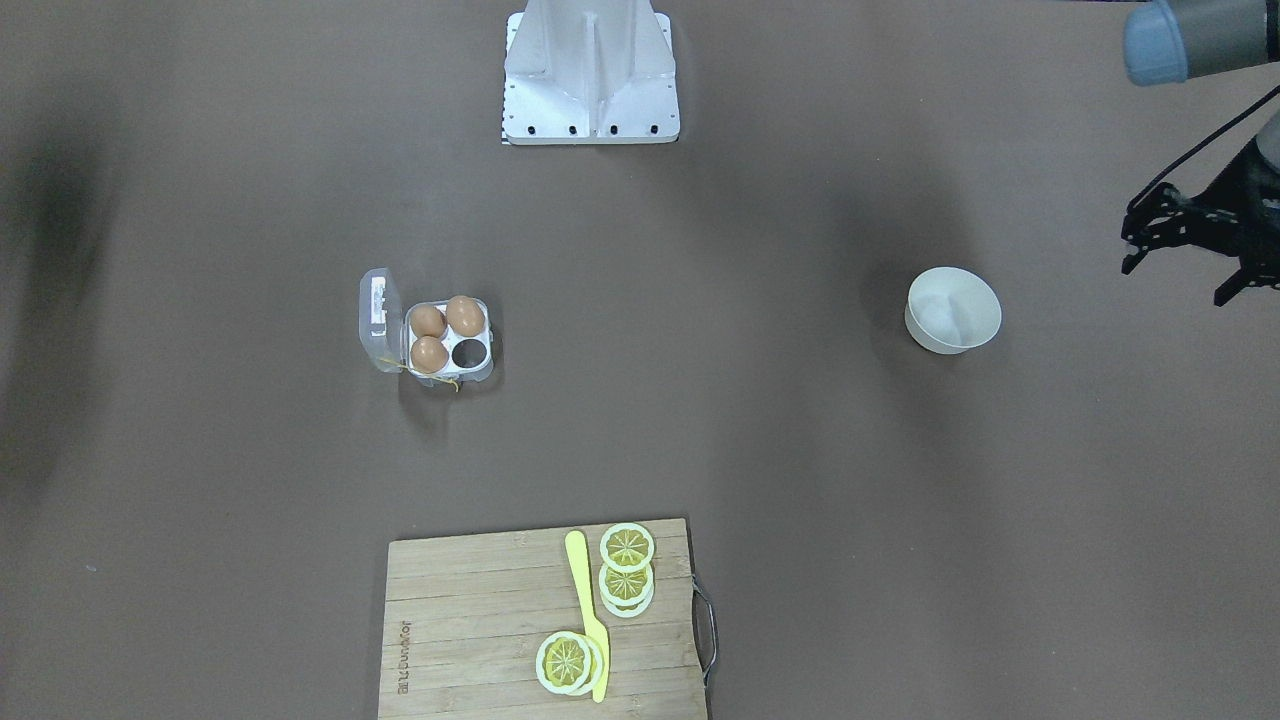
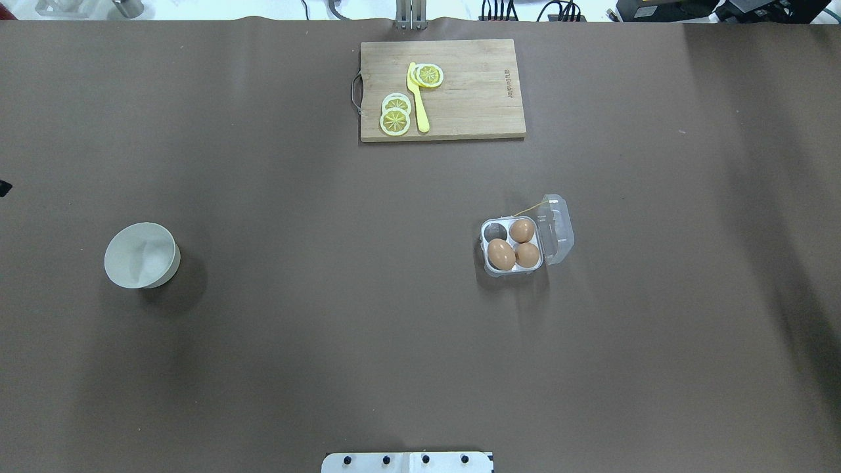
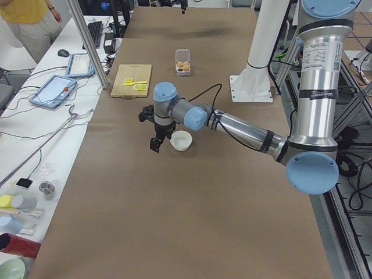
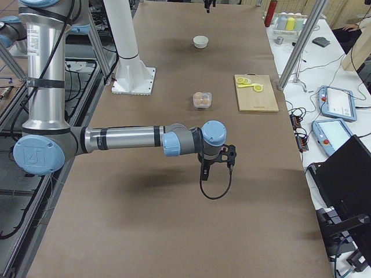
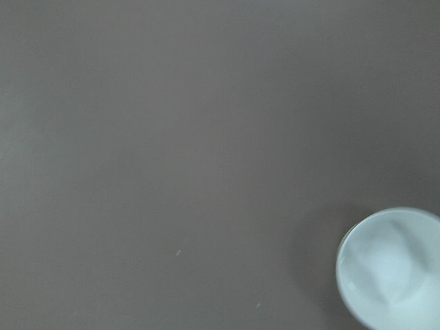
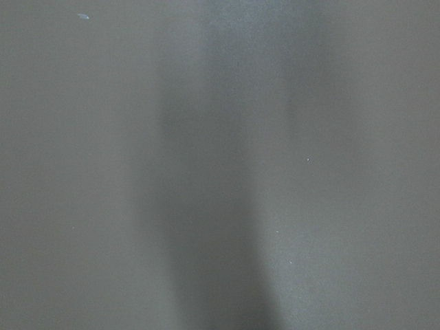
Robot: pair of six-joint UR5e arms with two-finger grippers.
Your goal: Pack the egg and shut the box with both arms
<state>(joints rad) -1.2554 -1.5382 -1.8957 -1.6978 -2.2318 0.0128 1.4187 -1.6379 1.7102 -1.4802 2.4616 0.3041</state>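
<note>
The box (image 1: pixel 440 340) is a clear egg carton with its lid (image 1: pixel 378 320) swung open to the side. Three alike brown eggs (image 1: pixel 465 315) sit in three of its cups; one cup (image 1: pixel 468 352) is empty. It also shows in the overhead view (image 2: pixel 512 246). My left gripper (image 1: pixel 1177 282) hangs open and empty above the table, beside the white bowl, far from the box. My right gripper (image 4: pixel 214 168) shows only in the exterior right view, over bare table short of the box; it is open.
A round white bowl (image 1: pixel 953 310), empty, stands on the robot's left side, also in the left wrist view (image 5: pixel 392 268). A wooden cutting board (image 1: pixel 480 620) with lemon slices and a yellow knife (image 1: pixel 590 615) lies at the far edge. The white stand (image 1: pixel 590 75) rises at the robot's base.
</note>
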